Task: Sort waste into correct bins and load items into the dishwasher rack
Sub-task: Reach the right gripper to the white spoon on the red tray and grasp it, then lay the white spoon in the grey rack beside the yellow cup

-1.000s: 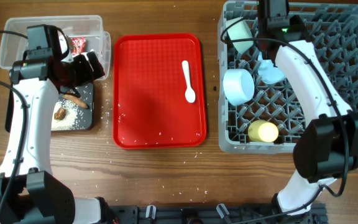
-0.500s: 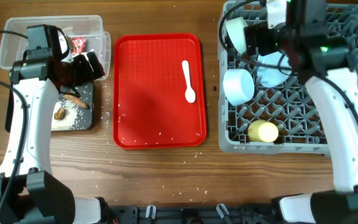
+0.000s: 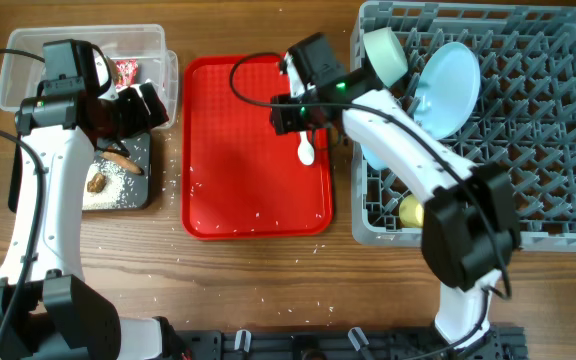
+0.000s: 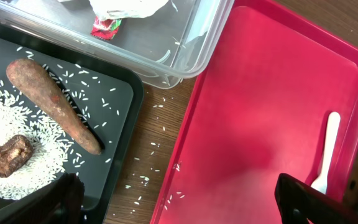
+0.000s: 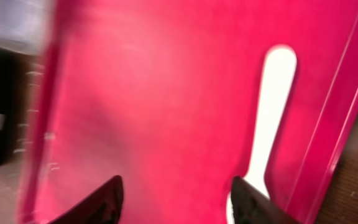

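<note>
**Right arm swings from rack to spoon on red tray**

Leaving the dishwasher rack point(image 3: 568, 235), where it hung half a second ago, the right arm has crossed to the red tray point(image 3: 238, 190) in the middle of the wooden surface point(image 3: 268, 280). The left arm has not shifted.

Nearest the front edge, the small yellow cup point(image 3: 408, 212) lies in the rack's near row, partly hidden under the right arm. A pale blue bowl point(image 3: 370, 158) shows beside the arm further in.

On the tray's right side lies the white plastic spoon point(image 3: 305, 145). The right fingers point(image 5: 176, 199) are spread apart above the tray and grip nothing. In the blurred wrist view, the spoon's end runs down close beside one of them.

Toward the left edge, the black tray point(image 4: 114, 93) holds the brown stick point(image 4: 55, 106), the small brown lump point(image 4: 8, 155) and a bed of white rice crumbs point(image 4: 17, 124). Loose grains dot the wood beside it. The left fingers point(image 4: 179, 205) hang wide open and empty above that tray's far right corner.

At the far left corner, the clear tub point(image 3: 28, 60) contains the red snack wrapper point(image 4: 107, 26) and crumpled white paper point(image 4: 129, 6). Along the far edge, a mint bowl point(image 3: 386, 55) and the pale blue plate point(image 3: 448, 85) stand on edge among the rack's pegs.
</note>
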You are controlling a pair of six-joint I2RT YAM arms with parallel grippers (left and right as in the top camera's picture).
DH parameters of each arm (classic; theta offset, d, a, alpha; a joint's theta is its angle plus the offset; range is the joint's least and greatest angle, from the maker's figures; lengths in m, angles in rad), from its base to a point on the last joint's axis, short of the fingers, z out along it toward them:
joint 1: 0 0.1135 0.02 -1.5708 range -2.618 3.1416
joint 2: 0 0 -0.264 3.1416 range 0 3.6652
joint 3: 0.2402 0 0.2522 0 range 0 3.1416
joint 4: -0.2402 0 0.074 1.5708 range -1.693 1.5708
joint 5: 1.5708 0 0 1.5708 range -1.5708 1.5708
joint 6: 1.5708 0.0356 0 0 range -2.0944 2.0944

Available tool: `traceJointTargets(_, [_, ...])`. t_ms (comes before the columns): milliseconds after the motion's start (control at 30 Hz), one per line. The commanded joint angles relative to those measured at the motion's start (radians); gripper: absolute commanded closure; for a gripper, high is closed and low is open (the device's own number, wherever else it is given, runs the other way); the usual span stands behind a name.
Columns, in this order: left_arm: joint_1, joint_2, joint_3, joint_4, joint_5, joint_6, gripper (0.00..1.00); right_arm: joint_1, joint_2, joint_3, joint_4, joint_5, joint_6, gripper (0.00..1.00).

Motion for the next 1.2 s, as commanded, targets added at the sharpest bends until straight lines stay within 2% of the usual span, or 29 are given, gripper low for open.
traceJointTargets(0, [0.001,-0.011,0.013,0.002,0.001,0.002,0.00,-0.014,0.079,-0.007,-0.003,0.114,0.045,0.50])
traceJointTargets(100, [0.001,-0.011,0.013,0.003,0.001,0.002,0.00,-0.014,0.161,-0.007,-0.019,0.128,0.044,0.55])
traceJointTargets(233, [0.001,-0.011,0.013,0.002,0.001,0.002,0.00,-0.014,0.193,-0.007,-0.048,0.130,0.045,0.57])
traceJointTargets(300, [0.001,-0.011,0.013,0.002,0.001,0.002,0.00,-0.014,0.193,-0.007,-0.072,0.130,0.064,0.62])
traceJointTargets(433, [0.001,-0.011,0.013,0.002,0.001,0.002,0.00,-0.014,0.193,-0.007,-0.087,0.115,0.095,0.88])
traceJointTargets(533, [0.001,-0.011,0.013,0.002,0.001,0.002,0.00,-0.014,0.193,-0.007,-0.085,0.111,0.098,0.96])
traceJointTargets(767, [0.001,-0.011,0.013,0.002,0.001,0.002,0.00,-0.014,0.129,0.028,-0.105,0.064,0.086,0.96])
traceJointTargets(1000, [0.001,-0.011,0.013,0.002,0.001,0.002,0.00,-0.015,-0.239,0.032,-0.174,0.269,0.090,0.96])
traceJointTargets(1067, [0.001,-0.011,0.013,0.002,0.001,0.002,0.00,-0.029,-0.314,0.032,-0.240,0.360,0.170,0.96])
traceJointTargets(1167, [0.001,-0.011,0.013,0.002,0.001,0.002,0.00,-0.093,-0.411,0.032,-0.385,0.462,0.396,0.96])
